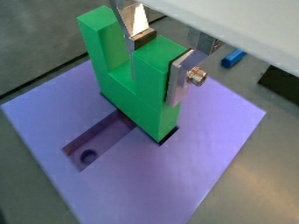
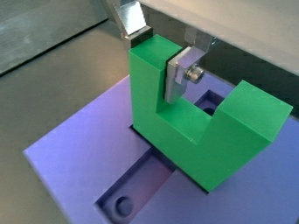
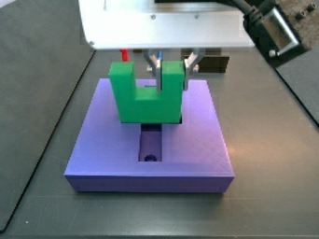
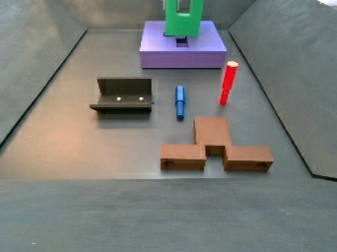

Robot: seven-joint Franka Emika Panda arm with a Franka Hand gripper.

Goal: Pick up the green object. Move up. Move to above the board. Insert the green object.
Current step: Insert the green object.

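The green object (image 1: 128,92) is a bright green U-shaped piece standing upright with its prongs up. My gripper (image 1: 160,57) is shut on one prong, a silver finger on each side. The same hold shows in the wrist view (image 2: 158,54) with the green object (image 2: 198,131). The piece's base sits at the cross-shaped recess of the purple board (image 1: 198,153); I cannot tell how deep. In a side view the gripper (image 3: 171,67) holds the green object (image 3: 131,93) over the middle of the board (image 3: 112,145). A round hole (image 3: 151,156) stays open in the recess arm.
In a side view the board (image 4: 158,54) is at the far end, with the green object (image 4: 182,22) on it. Nearer lie the fixture (image 4: 121,96), a blue peg (image 4: 180,98), a red peg (image 4: 228,81) and a brown blocky piece (image 4: 218,146). Sloping grey walls surround the floor.
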